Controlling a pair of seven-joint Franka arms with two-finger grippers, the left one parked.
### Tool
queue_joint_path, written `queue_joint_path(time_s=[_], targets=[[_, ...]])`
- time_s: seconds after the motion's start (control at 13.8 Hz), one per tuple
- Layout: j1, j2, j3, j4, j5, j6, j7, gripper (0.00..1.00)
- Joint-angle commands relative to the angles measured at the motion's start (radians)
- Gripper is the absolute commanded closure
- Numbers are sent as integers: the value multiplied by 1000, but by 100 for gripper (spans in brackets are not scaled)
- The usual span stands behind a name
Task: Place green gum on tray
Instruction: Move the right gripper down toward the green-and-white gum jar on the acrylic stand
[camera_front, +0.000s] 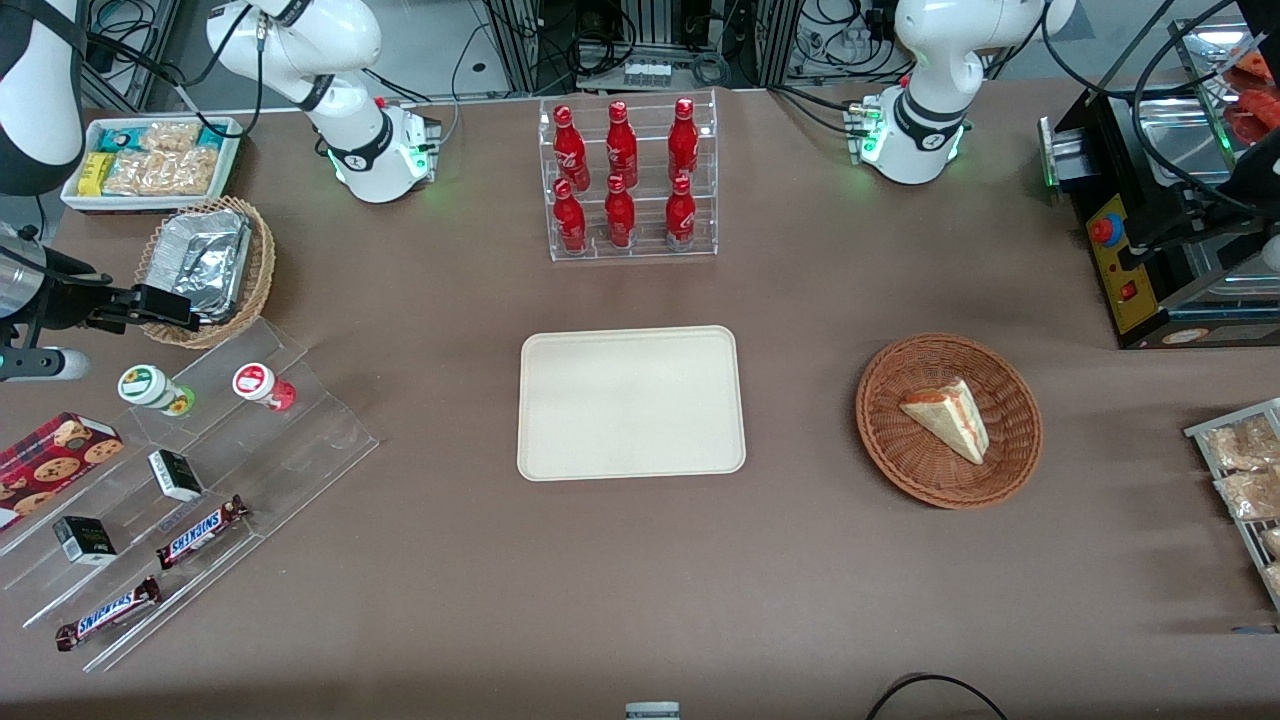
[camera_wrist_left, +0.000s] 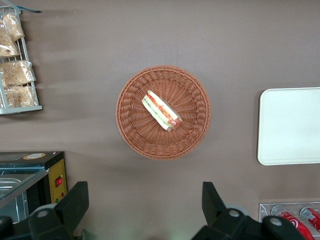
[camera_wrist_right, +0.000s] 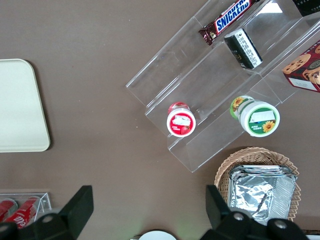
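My gripper (camera_wrist_right: 146, 210) hung in the air at the working arm's end of the table, above the foil-filled basket (camera_front: 205, 270) and the clear stepped rack (camera_front: 190, 490), touching neither. Fingers (camera_wrist_right: 80, 205) spread wide apart, nothing between them.

The green gum (camera_front: 152, 389) stood upright on an upper step of the rack, white lid with green mark facing up (a flower showed on the lid in my wrist view). The red canister (camera_front: 262, 385) stood just beside it, one step lower, the two apart and not touching. In the wrist view the green gum (camera_wrist_right: 257, 117) sat near the foil basket (camera_wrist_right: 257, 187), the red canister (camera_wrist_right: 180, 120) closer to the tray's side.

Lower steps of the rack held two small dark boxes (camera_front: 175, 474) and two Snickers bars (camera_front: 200, 531). A cookie box (camera_front: 55, 455) lay at the rack's edge.

The tray (camera_front: 631, 402) lay flat at mid-table, well apart from the rack, with bare brown table (camera_front: 440, 330) between them. Farther from the front camera than the tray stood a clear rack of six red bottles (camera_front: 625, 178). Toward the parked arm's end sat a wicker basket (camera_front: 948, 420) holding a wedge sandwich (camera_front: 948, 417). A white bin of snack packets (camera_front: 150, 160) sat near the foil basket, farther from the camera.
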Motion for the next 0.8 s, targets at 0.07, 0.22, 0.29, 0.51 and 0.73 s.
queue_joint_path(time_s=[0.07, 0.22, 0.29, 0.51, 0.73], targets=[[2, 3, -2, 4, -10, 10, 10, 0], [-7, 7, -5, -6, 1, 21, 7, 0], [-7, 18, -5, -13, 1, 29, -1, 0], [-6, 46, -5, -45, -7, 72, -59, 0], [-10, 72, -7, -72, -16, 116, -134, 0]])
